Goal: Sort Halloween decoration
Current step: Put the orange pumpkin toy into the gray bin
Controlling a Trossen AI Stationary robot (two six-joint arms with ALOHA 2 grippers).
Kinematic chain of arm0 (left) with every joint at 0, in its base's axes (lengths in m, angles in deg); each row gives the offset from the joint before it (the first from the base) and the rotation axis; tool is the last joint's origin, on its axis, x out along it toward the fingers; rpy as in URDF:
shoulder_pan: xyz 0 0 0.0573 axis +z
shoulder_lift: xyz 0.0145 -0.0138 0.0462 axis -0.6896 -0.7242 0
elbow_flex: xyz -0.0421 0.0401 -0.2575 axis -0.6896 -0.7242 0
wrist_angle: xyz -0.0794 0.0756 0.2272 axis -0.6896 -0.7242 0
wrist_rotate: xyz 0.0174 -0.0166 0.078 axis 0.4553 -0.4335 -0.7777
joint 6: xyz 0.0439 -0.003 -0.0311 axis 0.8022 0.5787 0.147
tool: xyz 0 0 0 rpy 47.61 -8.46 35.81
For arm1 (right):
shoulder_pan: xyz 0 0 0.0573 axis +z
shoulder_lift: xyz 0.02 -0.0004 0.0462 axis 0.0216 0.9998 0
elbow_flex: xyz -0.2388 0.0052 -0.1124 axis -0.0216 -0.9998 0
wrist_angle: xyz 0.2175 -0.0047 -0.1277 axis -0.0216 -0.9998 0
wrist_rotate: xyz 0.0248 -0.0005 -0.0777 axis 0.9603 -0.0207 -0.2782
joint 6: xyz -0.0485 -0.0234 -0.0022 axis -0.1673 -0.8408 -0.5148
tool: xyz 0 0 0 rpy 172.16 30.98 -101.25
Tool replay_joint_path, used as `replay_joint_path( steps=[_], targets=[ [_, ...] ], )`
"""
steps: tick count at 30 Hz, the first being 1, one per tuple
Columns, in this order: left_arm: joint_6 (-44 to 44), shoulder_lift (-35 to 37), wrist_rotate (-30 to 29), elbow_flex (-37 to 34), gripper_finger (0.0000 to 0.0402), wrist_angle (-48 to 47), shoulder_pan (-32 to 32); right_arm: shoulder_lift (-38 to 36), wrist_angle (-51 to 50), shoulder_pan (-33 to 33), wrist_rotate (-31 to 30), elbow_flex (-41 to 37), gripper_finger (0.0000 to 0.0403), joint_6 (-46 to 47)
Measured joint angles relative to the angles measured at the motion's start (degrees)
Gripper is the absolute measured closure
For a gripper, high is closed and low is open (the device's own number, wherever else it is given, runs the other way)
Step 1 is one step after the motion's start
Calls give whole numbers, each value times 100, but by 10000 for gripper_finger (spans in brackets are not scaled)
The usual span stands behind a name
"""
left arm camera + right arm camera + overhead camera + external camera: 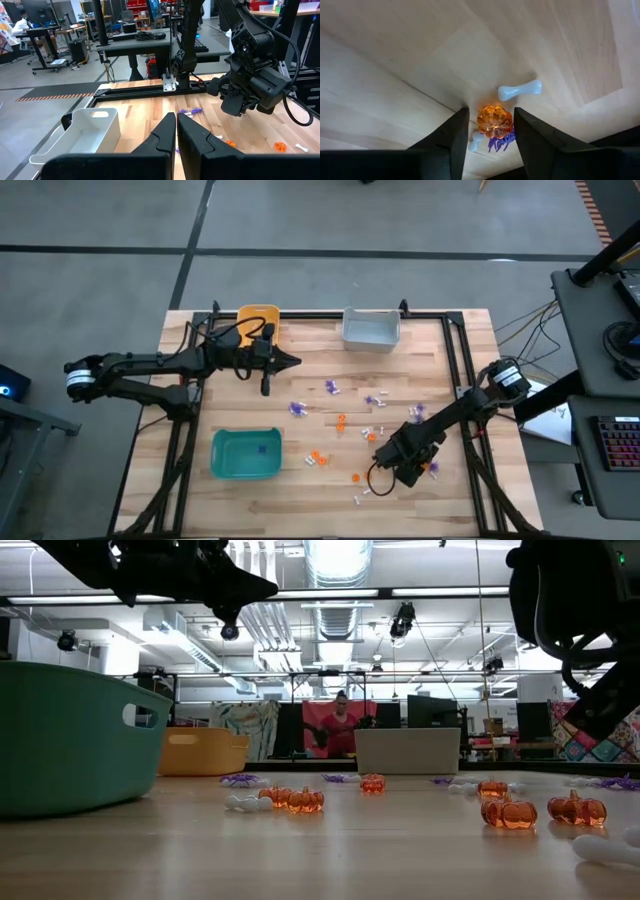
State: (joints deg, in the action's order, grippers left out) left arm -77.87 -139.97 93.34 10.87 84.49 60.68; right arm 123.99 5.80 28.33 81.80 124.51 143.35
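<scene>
Small purple (331,387), orange (318,459) and white (378,402) trinkets lie scattered on the wooden table's middle and right. My right gripper (491,111) points steeply down over a small cluster of them, open. Its two fingers stand on either side of an orange pumpkin (494,121) that rests on the table. A white bone (520,90) lies just beyond it, and a purple spider (501,143) lies beside it. My left gripper (290,361) hangs shut and level above the table's left half, holding nothing.
A teal bin (246,453) stands near the front left. At the far edge stand an orange-yellow bin (258,320) and a grey bin (371,330). A black frame rail (462,370) runs along the table's right side. Bare wood shows between the bins.
</scene>
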Motion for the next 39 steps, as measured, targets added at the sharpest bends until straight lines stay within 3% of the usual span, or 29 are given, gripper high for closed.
replay_joint_path(
  steps=[12,29,39],
  targets=[
    [19,1,0,0,402,0,0,0,22,2,-4,0,305,-2],
    [62,-1,0,0,402,-2,-1,-358,-103,-99,-78,377,307,151],
    [86,-1,0,0,402,0,0,-496,-69,-753,-1193,1185,307,-749]
  ],
)
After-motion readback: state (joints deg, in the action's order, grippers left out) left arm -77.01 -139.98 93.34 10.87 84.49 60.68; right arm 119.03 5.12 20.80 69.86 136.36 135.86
